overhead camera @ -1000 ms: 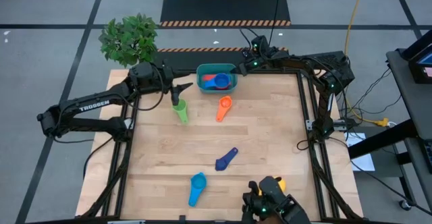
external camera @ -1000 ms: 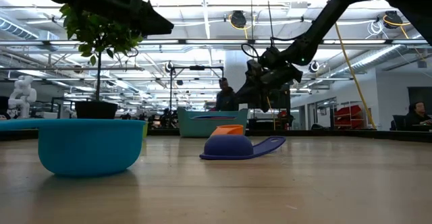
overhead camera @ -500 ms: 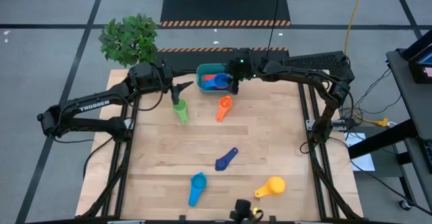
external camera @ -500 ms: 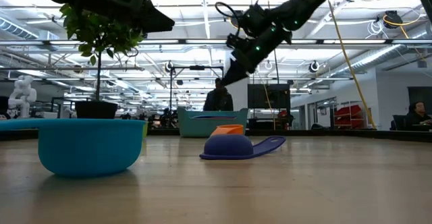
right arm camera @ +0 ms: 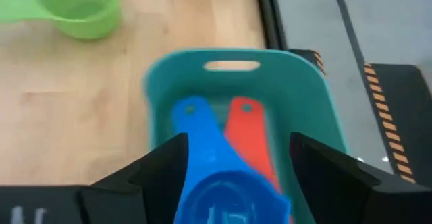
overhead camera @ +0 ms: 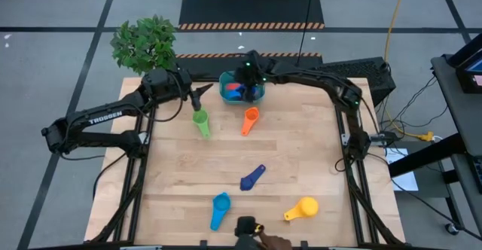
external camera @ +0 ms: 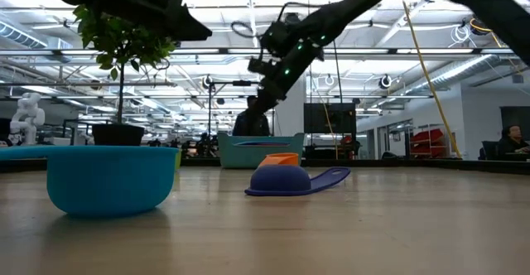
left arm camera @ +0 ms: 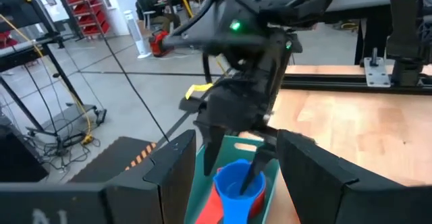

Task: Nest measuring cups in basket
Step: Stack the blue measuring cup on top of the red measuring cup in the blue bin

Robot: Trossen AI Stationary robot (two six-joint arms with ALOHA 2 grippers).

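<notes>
A: Plastic, all of it; we judge the cups light, stiff and a little slick, so we would pinch each by its flat handle or across the rim; the bowls should slide into one another without force.

B: Positions: basket (overhead camera: 241, 89) at the table's far edge, a blue cup (right arm camera: 229, 197) and a red cup (right arm camera: 250, 140) inside, handles side by side along the tub's long axis; right gripper (overhead camera: 248, 84) hangs over them, fingers apart around the blue bowl, clamped on nothing we can see.

A: Loose ones: green cup (overhead camera: 200, 120) near the left gripper (overhead camera: 199, 96), fingers apart, empty; orange cup (overhead camera: 249, 120) just in front of the basket, handle toward us; dark blue cup (overhead camera: 252, 178) mid-table, lying diagonal; light blue cup (overhead camera: 219, 208) and yellow cup (overhead camera: 301, 208) at the near edge.
</notes>
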